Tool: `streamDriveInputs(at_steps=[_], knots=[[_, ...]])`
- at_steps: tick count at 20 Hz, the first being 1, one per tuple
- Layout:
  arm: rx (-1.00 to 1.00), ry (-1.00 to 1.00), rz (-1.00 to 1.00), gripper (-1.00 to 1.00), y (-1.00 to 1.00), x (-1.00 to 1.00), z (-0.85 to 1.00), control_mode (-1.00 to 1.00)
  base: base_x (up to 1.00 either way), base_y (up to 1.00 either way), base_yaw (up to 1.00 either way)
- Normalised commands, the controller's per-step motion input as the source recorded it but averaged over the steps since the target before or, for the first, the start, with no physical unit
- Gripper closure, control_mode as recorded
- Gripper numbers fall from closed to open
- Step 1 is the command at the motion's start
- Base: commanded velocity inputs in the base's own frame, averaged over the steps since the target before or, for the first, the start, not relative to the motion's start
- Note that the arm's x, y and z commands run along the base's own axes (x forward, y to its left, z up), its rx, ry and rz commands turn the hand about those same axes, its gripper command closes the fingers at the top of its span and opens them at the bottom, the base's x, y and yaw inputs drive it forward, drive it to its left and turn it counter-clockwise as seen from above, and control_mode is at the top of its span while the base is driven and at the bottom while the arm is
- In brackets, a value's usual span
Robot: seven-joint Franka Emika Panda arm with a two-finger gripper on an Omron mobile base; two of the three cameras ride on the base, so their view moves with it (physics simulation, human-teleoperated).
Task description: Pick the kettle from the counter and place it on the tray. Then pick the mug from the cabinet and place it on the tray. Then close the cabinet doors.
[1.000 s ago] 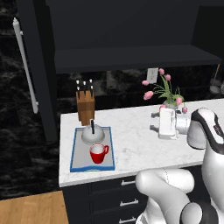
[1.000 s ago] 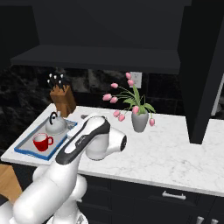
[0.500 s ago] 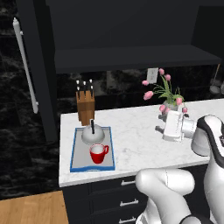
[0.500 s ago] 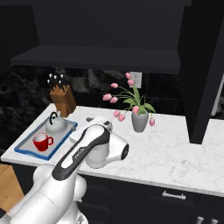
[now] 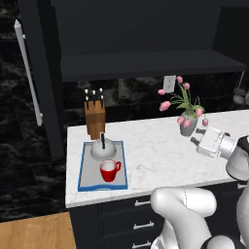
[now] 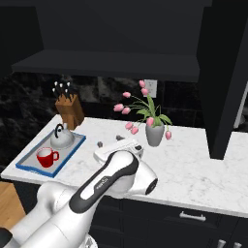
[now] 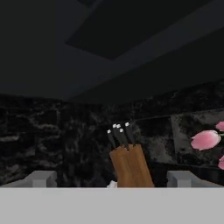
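Kettle [image 5: 102, 150] & red mug [image 5: 109, 170] on tray [image 5: 83, 180], cabinet doors [image 5: 41, 82] open, pincer [image 7: 111, 178] released, empty

Even, flat rendered light falls on the counter [image 5: 155, 146], which comes up bright and nearly shadowless. Above the gripper [image 7: 111, 181], the cabinet [image 6: 116, 34] stays very dark, its inside hard to read. Hand view is soft and grainy; pink flowers [image 7: 204, 140] blur right of the fingertips.

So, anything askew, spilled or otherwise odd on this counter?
Nothing stands out. The kettle and red mug sit upright on the tray; the knife block and flower vase stand upright too.
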Motion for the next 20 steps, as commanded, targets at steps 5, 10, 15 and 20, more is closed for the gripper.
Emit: streamDriveInputs(at_steps=[5, 10, 15, 20], knots=[[0.12, 0.05, -0.16, -1.0, -0.74, 0.0, 0.25, -1.0, 0.0, 0.0, 0.0], [0.05, 0.03, -0.14, -1.0, -0.64, -0.03, 0.55, -1.0, 0.0, 0.0, 0.0], [0.0, -0.04, -0.05, -1.0, -0.78, -0.08, 0.35, -1.0, 0.0, 0.0, 0.0], [-0.03, -0.03, 0.0, -1.0, -0.45, 0.03, -0.13, -1.0, 0.0, 0.0, 0.0]])
